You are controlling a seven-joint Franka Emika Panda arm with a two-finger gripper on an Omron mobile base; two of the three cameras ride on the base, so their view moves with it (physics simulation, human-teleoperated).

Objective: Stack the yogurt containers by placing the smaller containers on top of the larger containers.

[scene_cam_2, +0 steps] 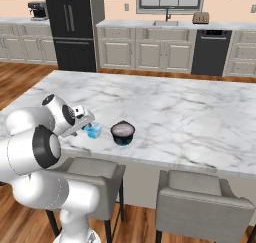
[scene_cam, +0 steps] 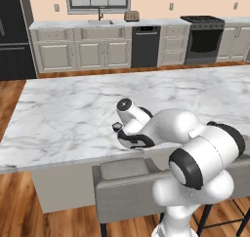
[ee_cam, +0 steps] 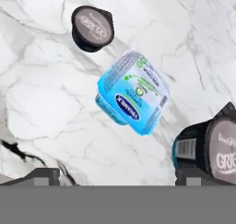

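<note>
In the hand view the translucent blue cup (ee_cam: 133, 93) stands upright on the marble, straight ahead of my gripper (ee_cam: 119, 178). The tiny dark cup (ee_cam: 92, 28) stands beyond it, its pale top facing up. The wide dark tub (ee_cam: 207, 149) sits at the right, close to my right fingertip (ee_cam: 198, 176). My gripper is open, its jaws wide apart with nothing between them, and it hovers above the blue cup. From the right base view the gripper (scene_cam_2: 86, 122) hangs just over the blue cup (scene_cam_2: 93, 130), with the tub (scene_cam_2: 122, 132) beside it. The tiny dark cup (scene_cam: 117, 127) peeks out beside my arm.
All three cups stand near the front edge of a white marble island (scene_cam_2: 190, 112). Grey stools (scene_cam_2: 202, 197) are tucked under that edge below the cups. Cabinets, a dishwasher and a black fridge (scene_cam_2: 72, 27) line the far wall.
</note>
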